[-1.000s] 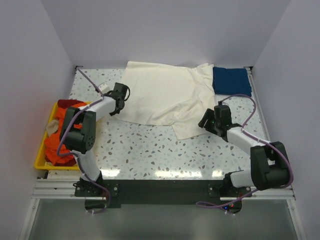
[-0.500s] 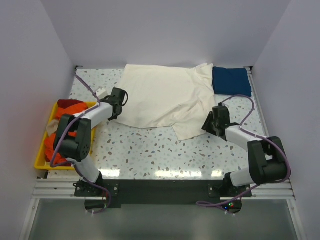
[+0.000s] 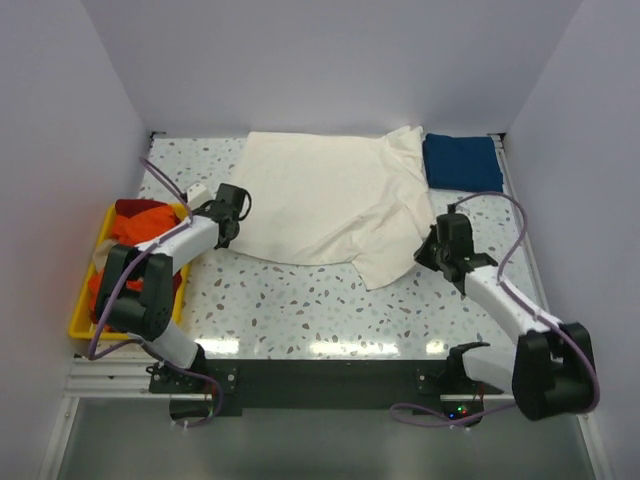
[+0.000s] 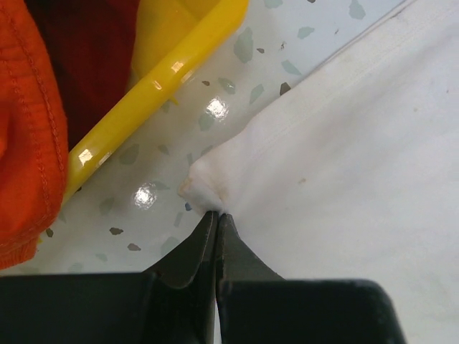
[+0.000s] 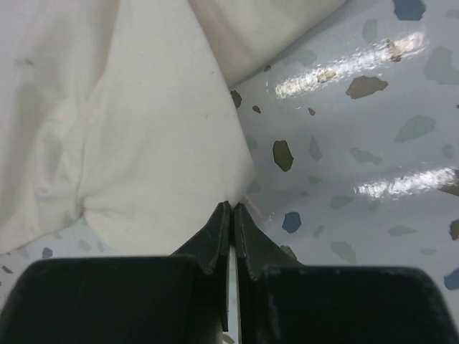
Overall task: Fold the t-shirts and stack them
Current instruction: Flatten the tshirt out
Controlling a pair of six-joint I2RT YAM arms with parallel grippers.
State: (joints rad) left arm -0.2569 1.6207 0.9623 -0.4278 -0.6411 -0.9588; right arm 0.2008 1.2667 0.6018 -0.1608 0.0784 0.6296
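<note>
A large cream t-shirt (image 3: 330, 195) lies spread across the back middle of the table. My left gripper (image 3: 230, 218) is shut on its left corner, and the left wrist view shows the cloth (image 4: 344, 143) bunched at the closed tips (image 4: 216, 213). At the shirt's right edge, near its lower flap, my right gripper (image 3: 433, 250) is also shut on the cloth (image 5: 143, 129), pinching it at the tips (image 5: 232, 206). A folded dark blue t-shirt (image 3: 461, 162) lies at the back right. Orange (image 3: 140, 222) and red (image 3: 130, 207) t-shirts sit in the tray.
A yellow plastic tray (image 3: 82, 320) sits at the table's left edge, its rim (image 4: 165, 79) close to my left gripper. White walls enclose the table on the left, back and right. Speckled tabletop (image 3: 300, 300) shows in front of the shirt.
My right gripper has shut on the cream shirt's right edge and moved slightly towards the near right, dragging the lower flap with it. The left gripper has drawn slightly towards the near side, staying shut.
</note>
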